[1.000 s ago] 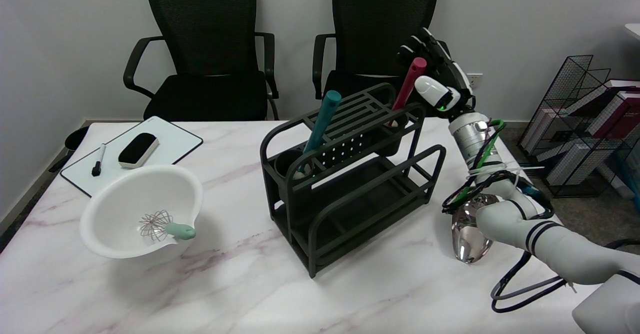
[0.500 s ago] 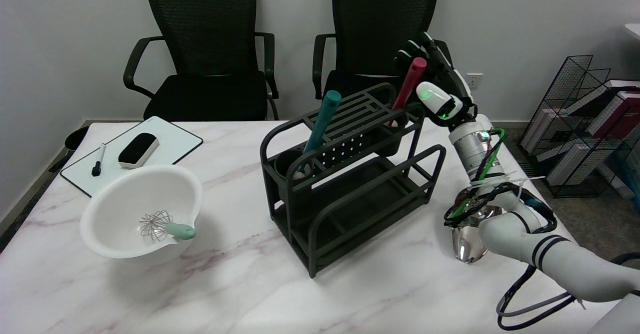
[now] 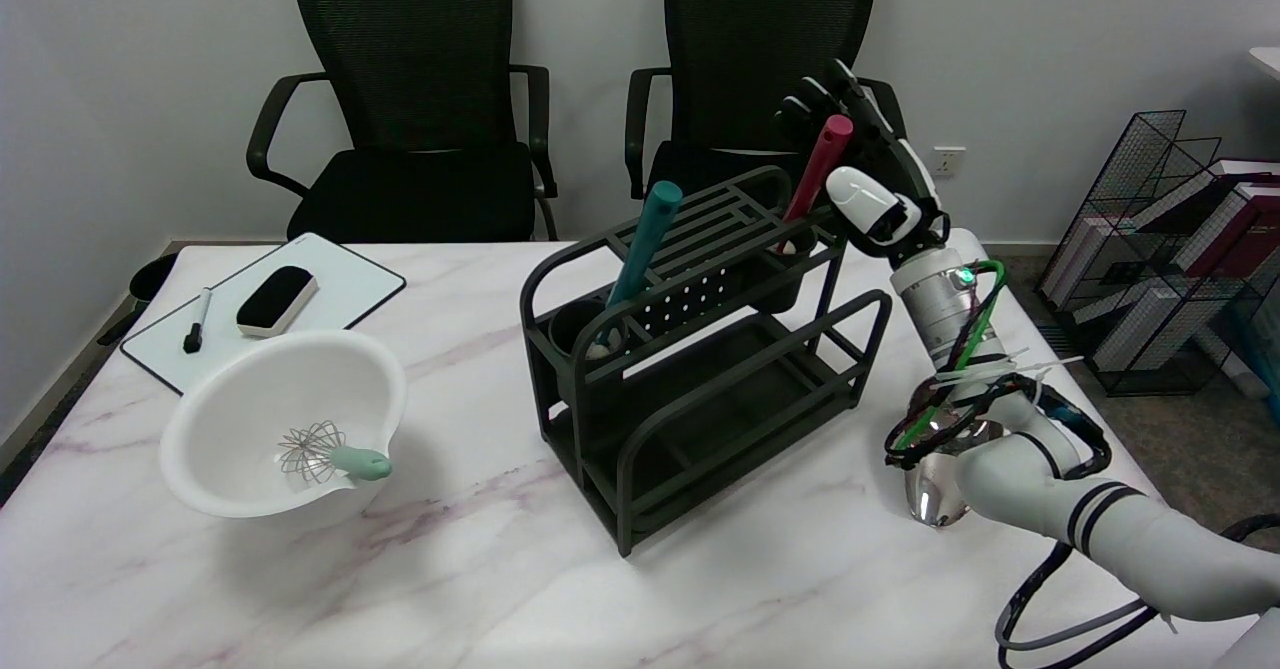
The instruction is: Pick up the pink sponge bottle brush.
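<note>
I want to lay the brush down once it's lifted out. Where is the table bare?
Bare marble runs along the near edge of the table, in front of the white bowl and black rack. Another bare patch lies between bowl and rack. The right side is crowded by the robot hand, arm and cables.

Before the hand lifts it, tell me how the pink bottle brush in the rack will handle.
The pink bottle brush has a straight, slim handle, so it probably stays stiff and feels light. It leans in a cup of the black rack, so it should slide out upward. The smooth handle may slip or swing in the right hand.
</note>
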`<state>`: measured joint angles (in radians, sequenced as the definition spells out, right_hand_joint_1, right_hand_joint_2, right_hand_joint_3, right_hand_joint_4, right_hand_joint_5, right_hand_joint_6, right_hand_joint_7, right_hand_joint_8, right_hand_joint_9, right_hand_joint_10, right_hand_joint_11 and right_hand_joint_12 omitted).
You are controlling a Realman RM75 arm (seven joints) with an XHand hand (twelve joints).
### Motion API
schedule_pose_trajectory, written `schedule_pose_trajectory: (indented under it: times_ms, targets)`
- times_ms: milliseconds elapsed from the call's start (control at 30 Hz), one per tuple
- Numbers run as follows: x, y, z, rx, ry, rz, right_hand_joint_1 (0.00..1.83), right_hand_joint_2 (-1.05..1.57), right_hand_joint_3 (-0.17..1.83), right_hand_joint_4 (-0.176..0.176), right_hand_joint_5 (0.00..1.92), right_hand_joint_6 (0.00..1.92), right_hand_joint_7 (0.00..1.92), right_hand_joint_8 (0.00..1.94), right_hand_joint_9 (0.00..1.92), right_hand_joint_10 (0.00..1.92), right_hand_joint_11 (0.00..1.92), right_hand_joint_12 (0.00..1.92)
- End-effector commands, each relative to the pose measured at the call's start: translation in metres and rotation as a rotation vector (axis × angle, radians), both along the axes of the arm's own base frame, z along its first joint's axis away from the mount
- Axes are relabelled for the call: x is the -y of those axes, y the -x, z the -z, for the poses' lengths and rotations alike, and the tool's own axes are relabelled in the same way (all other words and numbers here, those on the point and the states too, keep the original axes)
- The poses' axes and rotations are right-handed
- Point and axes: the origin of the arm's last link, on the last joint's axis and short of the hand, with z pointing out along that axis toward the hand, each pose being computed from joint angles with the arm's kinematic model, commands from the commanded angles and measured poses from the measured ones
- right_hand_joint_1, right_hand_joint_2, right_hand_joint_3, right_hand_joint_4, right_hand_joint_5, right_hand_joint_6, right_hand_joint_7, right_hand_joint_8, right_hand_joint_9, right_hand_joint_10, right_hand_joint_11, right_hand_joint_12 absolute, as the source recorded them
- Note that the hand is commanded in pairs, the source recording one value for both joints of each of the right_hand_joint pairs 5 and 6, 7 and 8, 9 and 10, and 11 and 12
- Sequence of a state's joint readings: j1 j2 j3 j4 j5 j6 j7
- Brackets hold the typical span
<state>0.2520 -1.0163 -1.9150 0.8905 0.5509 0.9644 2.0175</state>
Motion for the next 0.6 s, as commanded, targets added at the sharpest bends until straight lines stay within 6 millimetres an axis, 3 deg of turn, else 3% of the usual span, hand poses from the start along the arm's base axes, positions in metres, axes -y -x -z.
schedule_pose_trajectory:
  times_ms: [33,233,333,433,600]
  targets:
    - [-0.0002,-0.0085,0.0158,-0.01,-0.048,-0.014,1.19,-0.12,1.28,0.0,0.12,0.12,0.26,0.26,0.35,0.35,0.32,0.32]
    - [0.0001,-0.0026,0.0149,-0.011,-0.044,0.015,1.19,-0.08,1.27,0.0,0.17,0.17,0.27,0.27,0.35,0.35,0.31,0.31]
    - [0.0002,-0.0001,0.015,-0.013,-0.043,0.027,1.19,0.01,1.19,0.0,0.49,0.49,0.27,0.27,0.35,0.35,0.32,0.32]
    - [0.0003,0.001,0.0159,-0.013,-0.045,0.032,1.17,-0.01,1.19,0.0,0.66,0.66,0.28,0.28,0.36,0.36,0.32,0.32]
    - [0.0012,0.001,0.0163,-0.013,-0.046,0.035,1.16,-0.02,1.22,0.0,0.78,0.78,0.34,0.34,0.42,0.42,0.34,0.34]
